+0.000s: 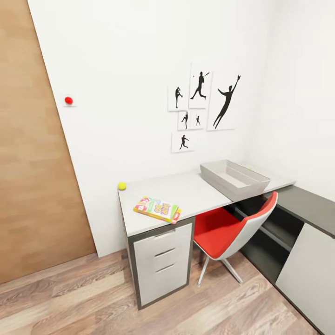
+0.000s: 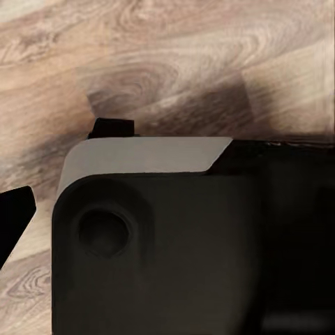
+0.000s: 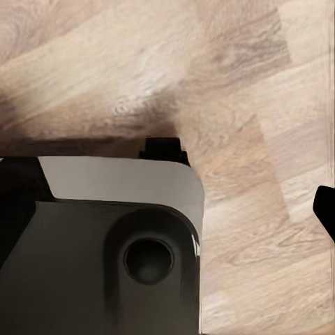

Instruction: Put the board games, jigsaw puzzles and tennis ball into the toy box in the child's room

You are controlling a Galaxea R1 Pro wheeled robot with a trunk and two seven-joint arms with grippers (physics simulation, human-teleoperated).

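The table (image 1: 195,191) stands against the white wall in the head view. A yellow-green tennis ball (image 1: 122,186) rests at its far left corner by the wall. One board game (image 1: 157,209), a flat yellow, green and red box, lies near the front edge above the drawers. The grey open toy box (image 1: 229,186) sits on the table's right part and looks empty. The jigsaw puzzles are stacked with the board game. In each wrist view a single dark fingertip (image 2: 15,213) (image 3: 325,209) shows at the picture's edge above the wooden floor, with nothing between the fingers.
A red and white chair (image 1: 228,232) is tucked under the table beside the white drawer unit (image 1: 163,260). A lower dark-topped cabinet (image 1: 307,204) runs along the right wall. A brown wooden panel (image 1: 32,163) stands at left. Wood floor lies before the desk.
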